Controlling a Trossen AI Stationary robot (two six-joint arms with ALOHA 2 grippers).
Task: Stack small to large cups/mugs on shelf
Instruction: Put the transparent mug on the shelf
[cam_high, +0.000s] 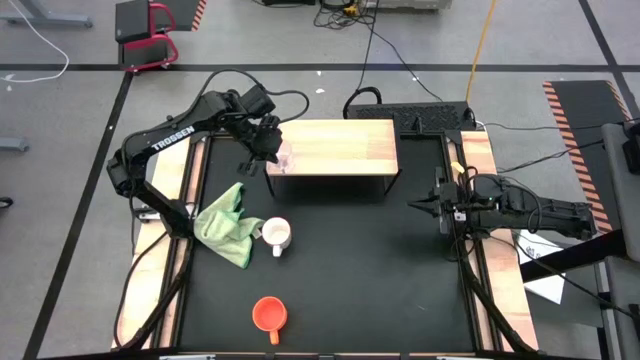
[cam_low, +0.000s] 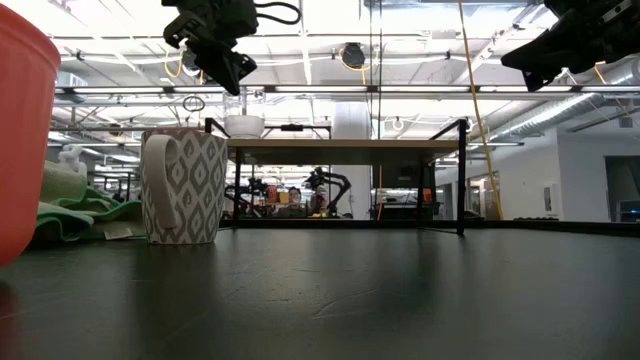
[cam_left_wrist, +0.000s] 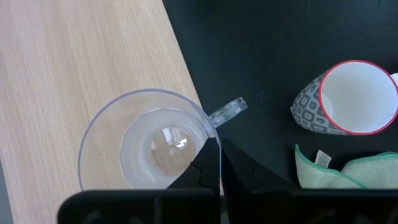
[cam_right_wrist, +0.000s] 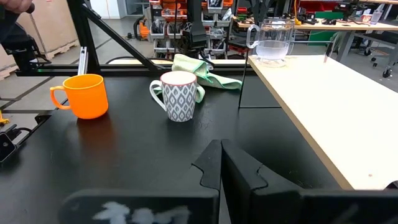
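Observation:
The clear glass cup (cam_left_wrist: 152, 146) stands upright over the left end of the shelf's wooden top (cam_high: 345, 147), and my left gripper (cam_left_wrist: 217, 140) is shut on its rim from above. The white mug (cam_high: 277, 234), grey-patterned with a red rim, stands on its base on the black table beside the green cloth (cam_high: 226, 224). Near the front edge, the orange mug (cam_high: 268, 315) also stands upright. My right gripper (cam_high: 415, 206) waits shut and level at the table's right side, to the right of the shelf, holding nothing. My left gripper pinches the glass cup's rim (cam_left_wrist: 210, 127) right beside its handle (cam_left_wrist: 227, 110), one finger inside the cup and one outside. The fingers slant down from above on the table's left side. The cup stays upright with its base (cam_low: 243, 130) at the shelf top; whether it rests there I cannot tell.
The shelf stands on thin black legs (cam_low: 461, 180) at the table's far middle, its top bare to the right of the cup. Light wooden strips (cam_high: 485, 200) run along both table sides. Cables and a black box (cam_high: 430, 115) lie behind the shelf.

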